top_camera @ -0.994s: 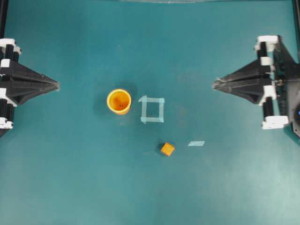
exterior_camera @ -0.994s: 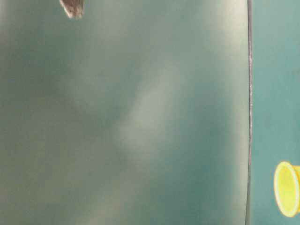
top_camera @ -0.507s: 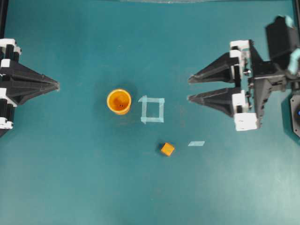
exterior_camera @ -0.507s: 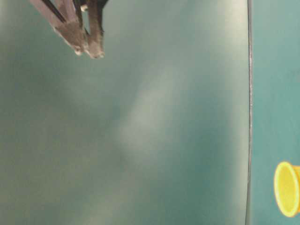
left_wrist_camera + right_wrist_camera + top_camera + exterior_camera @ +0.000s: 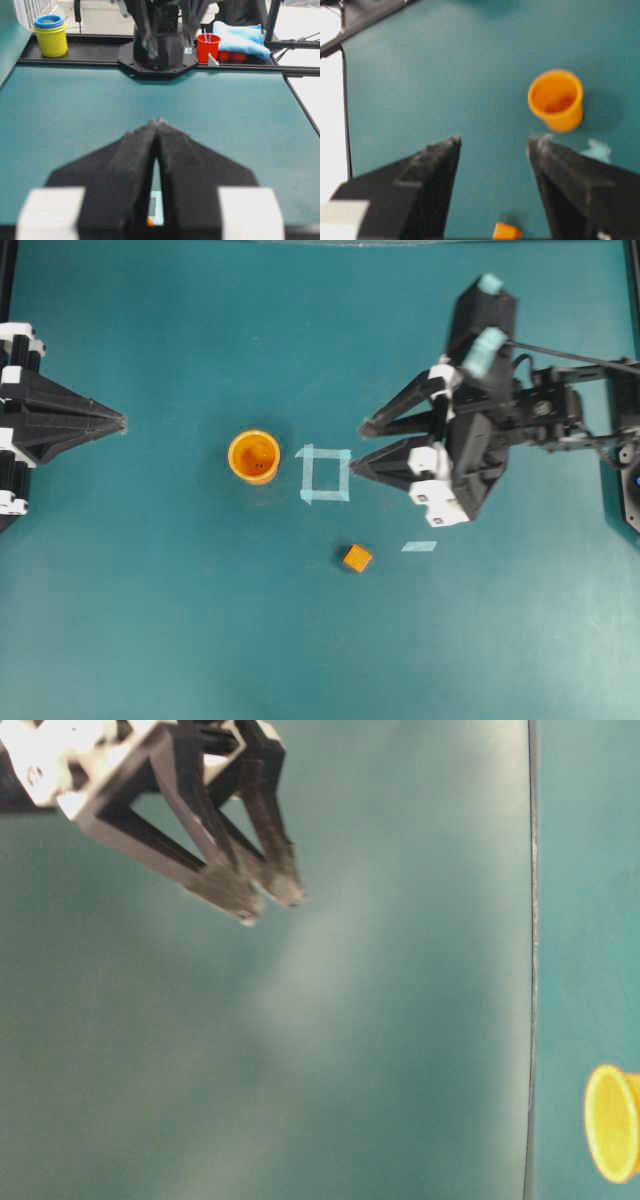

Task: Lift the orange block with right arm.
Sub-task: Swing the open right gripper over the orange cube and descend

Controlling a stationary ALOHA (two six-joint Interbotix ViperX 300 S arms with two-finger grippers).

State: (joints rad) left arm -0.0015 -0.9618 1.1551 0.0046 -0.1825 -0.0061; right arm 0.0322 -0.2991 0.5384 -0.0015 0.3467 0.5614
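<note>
I am judging the orange block (image 5: 357, 558) to be light and rigid with flat faces, so I am planning to pinch 2 opposite sides squarely. It is looking like a small orange cube, sitting turned on the table (image 5: 150, 640) beside a tape strip (image 5: 419, 546). My right gripper (image 5: 360, 448) is hanging spread wide and empty, apart from the block.

I see the small orange block (image 5: 357, 558) lying flat on the teal table, corners turned diagonally, nothing touching it.
</note>
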